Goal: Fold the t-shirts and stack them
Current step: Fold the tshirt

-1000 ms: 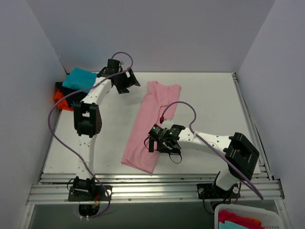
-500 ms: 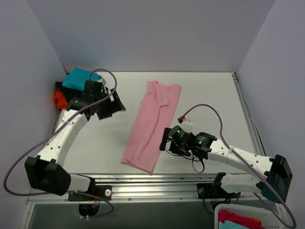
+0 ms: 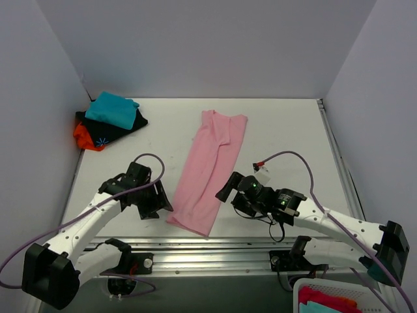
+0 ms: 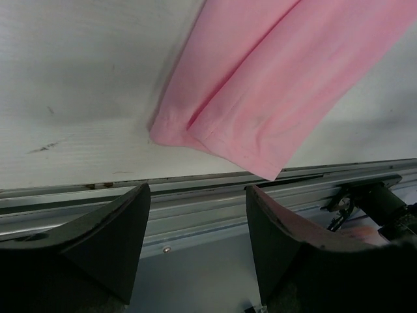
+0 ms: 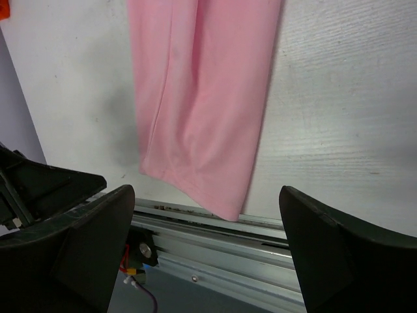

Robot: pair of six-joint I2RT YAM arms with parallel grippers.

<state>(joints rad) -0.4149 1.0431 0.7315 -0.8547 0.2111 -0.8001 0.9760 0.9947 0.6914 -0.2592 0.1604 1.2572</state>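
Observation:
A light-pink t-shirt (image 3: 210, 171), folded into a long strip, lies flat in the middle of the table. Its near hem shows in the left wrist view (image 4: 254, 98) and the right wrist view (image 5: 202, 98). My left gripper (image 3: 156, 203) is open and empty, just left of the strip's near end. My right gripper (image 3: 229, 193) is open and empty, just right of that end. A stack of folded tees sits at the far left: teal (image 3: 112, 107) on top, black with blue print (image 3: 111, 130), orange-red (image 3: 83, 137) at the bottom.
The table's near edge is a metal rail (image 3: 215, 251), also seen in the left wrist view (image 4: 215, 202) and the right wrist view (image 5: 215, 241). A white basket (image 3: 339, 298) holding more cloth stands at the bottom right. Grey walls close in the table.
My left arm has swung from the stack at the far left down to the near end of the pink strip. My right gripper has shifted slightly right and stays beside the strip.

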